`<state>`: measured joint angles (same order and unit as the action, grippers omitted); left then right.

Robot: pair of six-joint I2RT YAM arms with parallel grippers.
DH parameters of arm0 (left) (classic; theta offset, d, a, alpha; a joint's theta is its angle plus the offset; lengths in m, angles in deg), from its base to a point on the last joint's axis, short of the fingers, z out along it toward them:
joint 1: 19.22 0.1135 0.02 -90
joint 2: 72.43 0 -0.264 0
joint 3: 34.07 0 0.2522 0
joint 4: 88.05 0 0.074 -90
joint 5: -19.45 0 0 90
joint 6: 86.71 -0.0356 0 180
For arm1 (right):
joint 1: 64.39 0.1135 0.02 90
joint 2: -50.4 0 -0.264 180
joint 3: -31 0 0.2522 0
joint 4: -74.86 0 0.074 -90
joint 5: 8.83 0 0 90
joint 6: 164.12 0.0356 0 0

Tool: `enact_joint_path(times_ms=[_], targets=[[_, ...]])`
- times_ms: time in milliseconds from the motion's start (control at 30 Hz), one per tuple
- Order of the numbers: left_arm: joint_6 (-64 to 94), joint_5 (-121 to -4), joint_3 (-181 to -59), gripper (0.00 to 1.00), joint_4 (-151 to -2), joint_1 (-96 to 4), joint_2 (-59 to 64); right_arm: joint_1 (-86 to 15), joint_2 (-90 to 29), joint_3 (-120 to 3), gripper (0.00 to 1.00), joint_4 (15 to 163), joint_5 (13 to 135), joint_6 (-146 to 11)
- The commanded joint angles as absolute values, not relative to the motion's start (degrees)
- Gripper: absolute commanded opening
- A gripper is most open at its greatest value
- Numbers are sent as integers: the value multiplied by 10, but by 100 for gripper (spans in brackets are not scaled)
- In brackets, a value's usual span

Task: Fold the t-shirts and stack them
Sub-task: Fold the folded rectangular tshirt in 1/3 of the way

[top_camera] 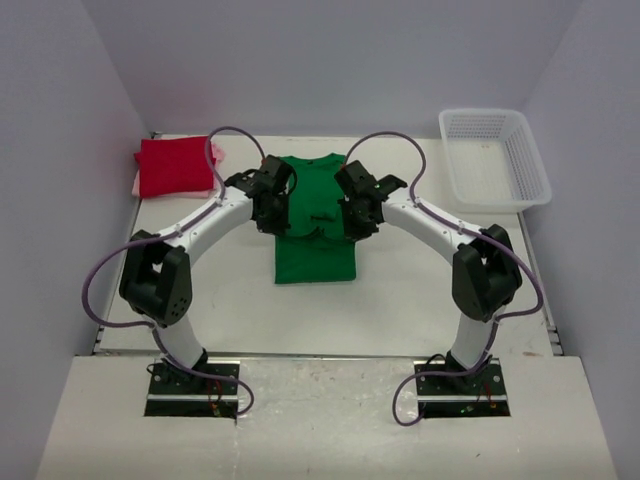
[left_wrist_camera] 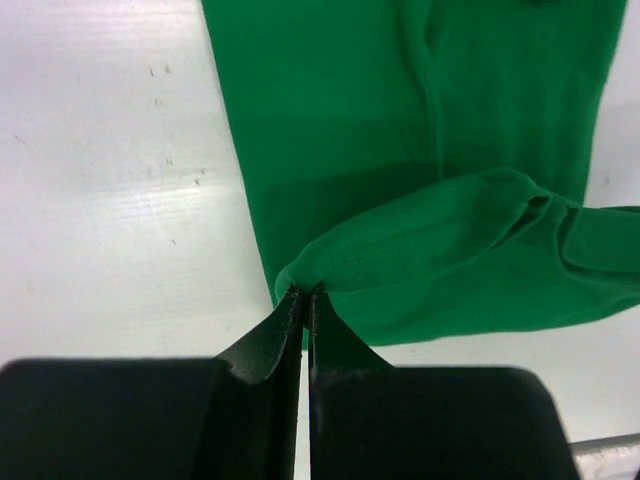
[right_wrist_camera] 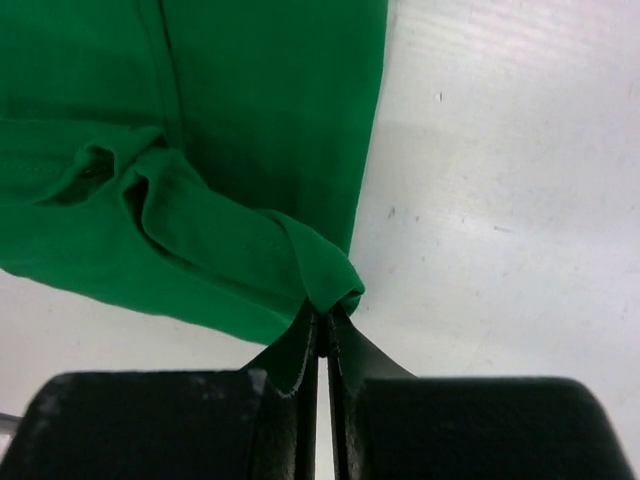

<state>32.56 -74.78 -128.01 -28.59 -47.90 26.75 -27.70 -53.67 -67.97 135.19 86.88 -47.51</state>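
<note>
The green t-shirt lies in the middle of the table, folded into a narrow strip. My left gripper is shut on its left edge, pinching a lifted fold. My right gripper is shut on its right edge, pinching a lifted fold. Both hold the cloth a little above the table, over the shirt's middle. The red t-shirt lies folded at the far left, with a pale pink t-shirt just showing under its left edge.
A white mesh basket stands at the far right. The table is white, with walls on three sides.
</note>
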Motion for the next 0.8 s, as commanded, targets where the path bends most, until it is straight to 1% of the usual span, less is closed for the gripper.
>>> enact_joint_path(times_ms=[0,233,300,567,767], targets=[[292,-741,-1319,0,-284,-457,292,-301,-566,-732,0,1363,834,-520],[285,-730,-1335,0,-296,-427,326,-330,-628,-797,0,1371,815,-549],[282,-728,-1357,0,-294,-422,339,-339,-645,-818,0,1376,795,-556],[277,-721,-1436,0,-276,-417,398,-356,-695,-878,0,1399,778,-572],[278,-721,-1456,0,-274,-409,427,-363,-726,-914,0,1406,762,-584]])
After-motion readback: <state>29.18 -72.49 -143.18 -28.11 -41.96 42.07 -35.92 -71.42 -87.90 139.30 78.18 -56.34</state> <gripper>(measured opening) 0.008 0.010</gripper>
